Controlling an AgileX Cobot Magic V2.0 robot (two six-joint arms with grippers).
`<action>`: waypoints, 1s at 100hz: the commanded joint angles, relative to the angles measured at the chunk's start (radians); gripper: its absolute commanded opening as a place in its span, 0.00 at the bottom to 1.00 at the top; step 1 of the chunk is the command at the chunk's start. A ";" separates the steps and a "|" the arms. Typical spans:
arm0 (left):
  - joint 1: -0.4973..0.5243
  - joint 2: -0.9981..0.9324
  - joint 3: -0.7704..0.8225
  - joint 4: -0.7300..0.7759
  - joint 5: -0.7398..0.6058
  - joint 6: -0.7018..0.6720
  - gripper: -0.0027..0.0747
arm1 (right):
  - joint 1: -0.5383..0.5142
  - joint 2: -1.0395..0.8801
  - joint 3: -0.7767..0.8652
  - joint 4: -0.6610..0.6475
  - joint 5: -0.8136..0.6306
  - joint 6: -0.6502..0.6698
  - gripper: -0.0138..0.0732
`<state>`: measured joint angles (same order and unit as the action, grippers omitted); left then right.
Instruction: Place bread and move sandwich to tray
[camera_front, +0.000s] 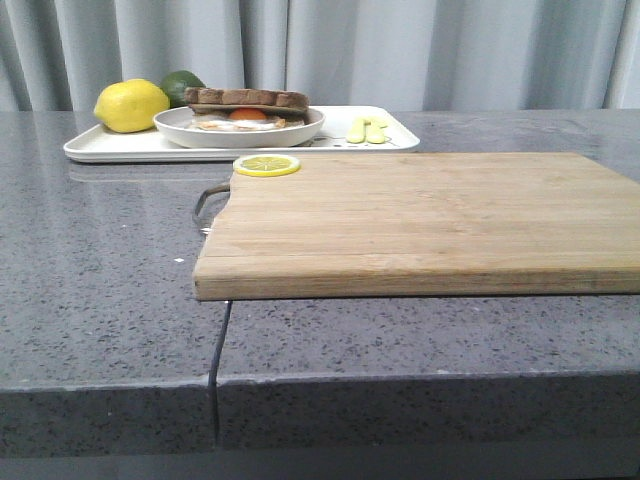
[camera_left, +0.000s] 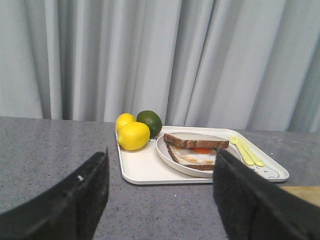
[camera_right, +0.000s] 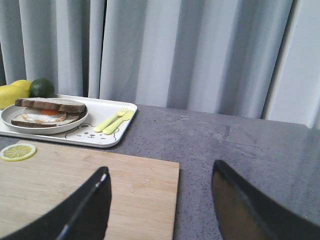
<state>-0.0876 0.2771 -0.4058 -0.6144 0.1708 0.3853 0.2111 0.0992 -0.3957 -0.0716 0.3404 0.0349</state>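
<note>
The sandwich (camera_front: 247, 108) sat on its plate (camera_front: 240, 130) on the tray (camera_front: 110, 147) at the bench's far left edge. Left gripper (camera_left: 160, 192) and right gripper (camera_right: 160, 200) stood wide apart, holding nothing.

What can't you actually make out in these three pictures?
- Tray drawing: front view, hidden behind the plate; right wrist view shows only part.
- Second lemon: left wrist view, mostly hidden behind the nearer lemon.
- Cutting board: right end cut off by the front view's edge.
</note>
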 joint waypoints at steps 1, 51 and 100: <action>-0.010 -0.085 0.047 -0.016 -0.064 0.002 0.58 | -0.006 -0.066 0.021 -0.013 -0.057 -0.012 0.67; -0.010 -0.212 0.219 -0.016 -0.068 0.002 0.38 | -0.006 -0.127 0.090 -0.013 -0.038 -0.012 0.57; -0.010 -0.212 0.221 -0.016 -0.061 0.002 0.01 | -0.006 -0.127 0.090 -0.013 -0.036 -0.012 0.08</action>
<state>-0.0876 0.0523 -0.1594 -0.6159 0.1708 0.3853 0.2111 -0.0116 -0.2821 -0.0716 0.3782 0.0345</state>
